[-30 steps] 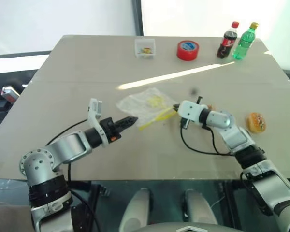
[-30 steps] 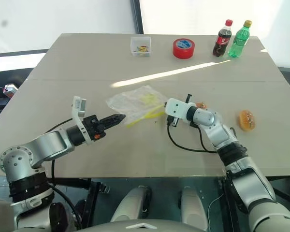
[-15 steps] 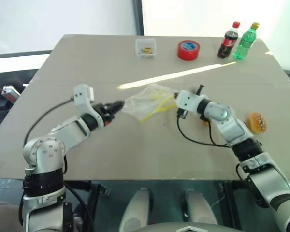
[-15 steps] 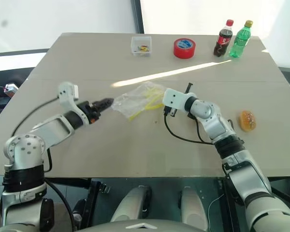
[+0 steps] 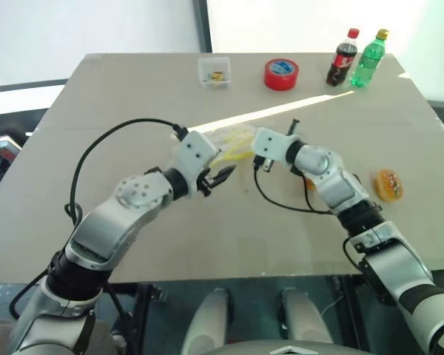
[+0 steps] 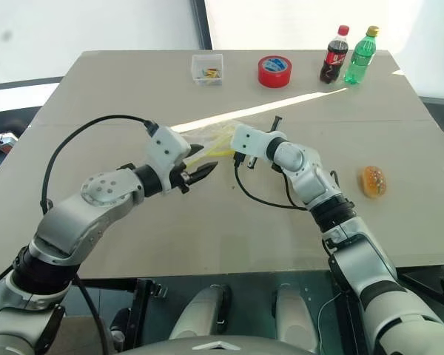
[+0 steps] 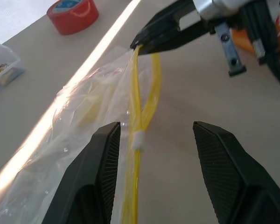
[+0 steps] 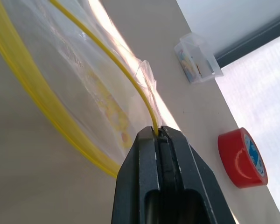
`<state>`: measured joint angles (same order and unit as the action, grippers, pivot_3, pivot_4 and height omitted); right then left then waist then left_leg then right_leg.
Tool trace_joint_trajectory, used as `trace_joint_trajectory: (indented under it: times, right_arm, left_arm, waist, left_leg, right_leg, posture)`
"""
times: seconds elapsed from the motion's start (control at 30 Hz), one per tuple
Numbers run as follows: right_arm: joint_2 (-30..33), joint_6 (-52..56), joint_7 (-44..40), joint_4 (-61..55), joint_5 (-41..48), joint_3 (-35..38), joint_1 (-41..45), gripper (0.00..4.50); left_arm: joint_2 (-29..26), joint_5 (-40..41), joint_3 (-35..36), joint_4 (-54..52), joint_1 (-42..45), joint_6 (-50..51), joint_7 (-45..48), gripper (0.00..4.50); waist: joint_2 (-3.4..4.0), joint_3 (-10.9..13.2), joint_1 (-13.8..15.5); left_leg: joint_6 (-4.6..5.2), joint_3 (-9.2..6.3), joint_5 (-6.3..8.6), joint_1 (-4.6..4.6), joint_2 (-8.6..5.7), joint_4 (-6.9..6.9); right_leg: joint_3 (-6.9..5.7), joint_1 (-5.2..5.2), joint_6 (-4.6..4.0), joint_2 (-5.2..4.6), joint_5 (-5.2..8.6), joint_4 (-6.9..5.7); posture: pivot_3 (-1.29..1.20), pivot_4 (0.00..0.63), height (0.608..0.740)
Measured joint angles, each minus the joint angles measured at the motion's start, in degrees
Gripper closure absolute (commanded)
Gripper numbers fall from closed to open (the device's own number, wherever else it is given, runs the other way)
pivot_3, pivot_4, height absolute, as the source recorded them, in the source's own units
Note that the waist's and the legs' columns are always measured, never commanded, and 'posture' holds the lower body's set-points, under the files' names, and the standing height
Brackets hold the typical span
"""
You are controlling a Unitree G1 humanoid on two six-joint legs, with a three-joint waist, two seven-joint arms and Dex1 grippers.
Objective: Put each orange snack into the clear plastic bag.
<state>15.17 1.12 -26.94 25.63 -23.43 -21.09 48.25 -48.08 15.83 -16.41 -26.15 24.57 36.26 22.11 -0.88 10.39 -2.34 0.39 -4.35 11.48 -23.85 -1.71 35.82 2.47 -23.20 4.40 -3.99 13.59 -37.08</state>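
Pinching the yellow strip of the clear plastic bag [image 5: 226, 140], right gripper [image 7: 151, 39] clenched on it above the tabletop [image 5: 133, 96], left gripper [image 7: 151, 154] spread apart around the strip, one orange snack [image 5: 389, 184] lying well right of the bag

wide beige bench [image 5: 118, 96] under bright light, with a thin sunlit streak [image 5: 281, 112] slanting across its far half and a faint seam running left to right. behind the far edge, pale bright panels split by a dark upright post [image 5: 199, 26]. at the far left, a dark ledge [image 5: 22, 87] beside the bench. below the near edge, a dark glossy floor [image 5: 229, 296], with dim reflections.
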Motion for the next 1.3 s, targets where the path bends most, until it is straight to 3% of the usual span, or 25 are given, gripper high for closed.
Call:
trace_joint_trajectory:
  times: [0.07, 0.27, 0.63, 0.67, 0.87, 1.17, 1.3]
  right_arm:
    - [-0.36, 0.00, 0.13, 0.16, -0.12, 0.00, 0.01, 4.50]
    - [-1.22, -0.14, 0.38, 0.46, -0.43, -0.10, 0.23, 4.50]
    - [-2.13, -0.18, 0.66, 1.48, -0.85, -0.18, 0.40, 4.50]
    - [-2.14, -0.18, 0.66, 1.48, -0.85, -0.25, 0.40, 4.50]
    - [-2.12, -0.17, 0.65, 1.48, -0.85, -0.26, 0.40, 4.50]
    - [-2.11, -0.27, 0.12, 1.39, -0.80, -0.47, 0.39, 4.50]
    - [-0.92, 0.17, -0.32, 0.69, -0.89, -0.48, 0.38, 3.12]
  left_arm:
    - [-1.53, -5.89, -2.53, 0.82, -0.21, -2.46, 1.63, 1.90]
    - [0.15, -11.83, -2.76, 2.41, -0.78, -3.96, 2.73, 1.90]
    - [2.60, -16.00, -1.31, 2.40, -2.96, -4.37, 5.53, 1.90]
    - [2.75, -16.41, -1.08, 2.40, -3.04, -4.54, 5.74, 2.41]
    - [3.29, -18.05, 0.40, 2.63, -3.82, -5.37, 7.05, 4.40]
    - [3.35, -21.17, 0.86, 5.08, -4.12, -7.61, 7.79, 4.40]
    - [3.73, -22.16, 1.12, 6.24, -4.34, -8.20, 7.81, 4.50]
  waist:
    - [0.01, 0.01, -0.01]
    - [0.01, 0.01, -0.02]
    - [0.01, 0.01, -0.06]
    - [0.01, 0.01, -0.06]
    - [0.01, 0.01, -0.07]
    - [0.01, 0.01, -0.09]
    - [0.01, 0.01, -0.09]
  left_leg:
    - [0.02, 0.01, 0.01, 0.00, 0.00, 0.00]
    - [0.04, 0.00, 0.02, 0.00, 0.01, 0.00]
    - [0.04, -0.02, 0.02, 0.00, 0.01, 0.02]
    - [0.04, -0.02, 0.02, 0.00, 0.01, 0.03]
    - [0.04, -0.04, 0.02, 0.01, 0.01, 0.07]
    - [0.03, -0.04, 0.01, 0.01, 0.01, 0.20]
    - [0.03, -0.04, 0.00, 0.01, 0.01, 0.25]
  right_leg:
    - [0.00, -0.01, 0.00, 0.00, 0.00, 0.00]
    - [0.00, -0.02, 0.00, 0.00, 0.00, -0.03]
    - [0.01, -0.05, 0.00, 0.00, 0.00, -0.15]
    - [0.01, -0.05, 0.00, 0.00, 0.00, -0.16]
    - [0.03, -0.10, 0.00, 0.00, 0.00, -0.30]
    - [0.15, -0.25, 0.00, 0.00, 0.01, -0.64]
    - [0.16, -0.26, 0.00, 0.01, 0.01, -0.70]
  posture:
    - [0.00, 0.150, 0.740]
    - [0.00, 0.150, 0.740]
    - [0.00, 0.150, 0.740]
    - [0.00, 0.150, 0.740]
    - [0.00, 0.150, 0.740]
    - [0.00, 0.150, 0.740]
    - [0.00, 0.150, 0.740]
